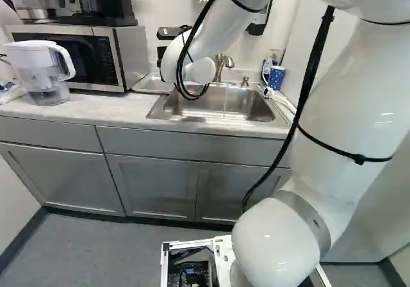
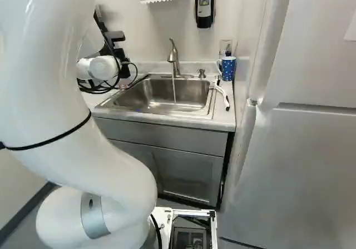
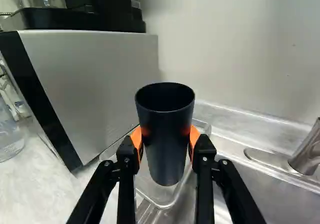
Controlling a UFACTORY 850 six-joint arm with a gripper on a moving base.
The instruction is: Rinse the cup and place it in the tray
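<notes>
Plainly, the claw (image 2: 119, 54) grips a smooth, tapered black cup (image 3: 166, 141) between 2 orange pads (image 3: 136, 138) near a clear tray (image 3: 149, 188).

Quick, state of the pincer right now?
Pincer: closed on the black cup, one orange pad against each side, cup upright with its mouth up.

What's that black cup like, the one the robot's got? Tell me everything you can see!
The black cup is tall and round, wide at its open top and narrower at the bottom. It looks smooth, maybe plastic, with no handle showing. It stands mouth up, squeezed between the orange pads of the end effector, which leave a faint orange glow on its sides. A clear tray shows behind and below it. Its inside is too dark to tell if anything is in there.
</notes>
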